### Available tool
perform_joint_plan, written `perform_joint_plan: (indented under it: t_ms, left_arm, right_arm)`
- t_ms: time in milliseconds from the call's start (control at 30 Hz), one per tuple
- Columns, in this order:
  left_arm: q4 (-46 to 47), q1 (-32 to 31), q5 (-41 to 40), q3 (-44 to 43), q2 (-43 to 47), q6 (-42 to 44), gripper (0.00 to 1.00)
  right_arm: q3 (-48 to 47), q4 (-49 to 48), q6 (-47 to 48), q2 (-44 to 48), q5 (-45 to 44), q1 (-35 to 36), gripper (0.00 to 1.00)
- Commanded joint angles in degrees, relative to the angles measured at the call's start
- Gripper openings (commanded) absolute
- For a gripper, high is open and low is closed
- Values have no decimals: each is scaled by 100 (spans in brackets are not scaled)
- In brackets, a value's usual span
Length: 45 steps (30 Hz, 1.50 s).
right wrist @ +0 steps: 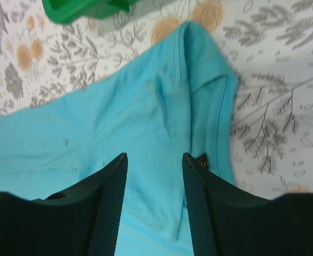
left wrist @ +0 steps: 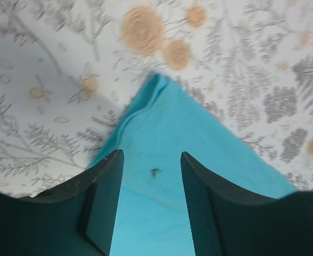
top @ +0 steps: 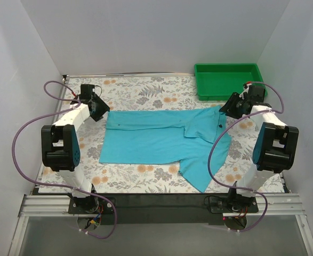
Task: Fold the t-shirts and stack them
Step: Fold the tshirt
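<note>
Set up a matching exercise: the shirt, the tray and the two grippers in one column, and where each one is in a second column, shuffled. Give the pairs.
Things
1. turquoise polo shirt
2. green plastic tray
3. left gripper
4. right gripper

Places
A. in the far right corner
B. above the shirt's far right end, jaws apart
C. spread across the middle of the floral tablecloth
D. above the shirt's far left corner, jaws apart

Pairs: 1-C, 2-A, 3-D, 4-B
</note>
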State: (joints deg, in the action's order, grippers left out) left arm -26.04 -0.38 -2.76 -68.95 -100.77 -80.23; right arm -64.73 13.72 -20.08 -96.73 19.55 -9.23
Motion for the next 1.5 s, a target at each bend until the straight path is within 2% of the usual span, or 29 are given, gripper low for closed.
perform_joint_plan:
  t_ms: [0,367,600,733,867,900,1000,1333,1467]
  left_arm:
    - [249,-32,461,-470,67,95,44]
    - [723,-50,821,-1348,-1365,112,37]
    - [846,-50,927,-1306,-1709,112,36]
    - [873,-50,848,-1148,-1849,69,36]
    - [873,-15,716,-884,-1920,-46,32]
    - [882,12,733,-831,-1937,-72,32]
    - [890,29,795,-752,-1972,-64,30]
    - [890,29,707,-725,-2025,7,27]
    - [882,29,795,-857,-1912,95,35]
  right_arm:
    - [-504,-597,-216,-346,92,-70,44]
    - [-1164,-1230,-787,-1550,374,-114,39]
    - [-1402,-1319,-858,-2139,418,-105,38]
    - [-1481,-1319,-875,-2368,444,-122,29]
    - [-1455,-1310,-893,-2386,392,-227,15]
    - [-1429,-1319,-884,-2368,383,-254,8]
    - [-1367,-1319,-797,-2359,453,-403,1]
    - [-1297,-1459,-418,-2517,769,-579,1]
    - [-1367,-1433,-357,-2518,1006,-579,8]
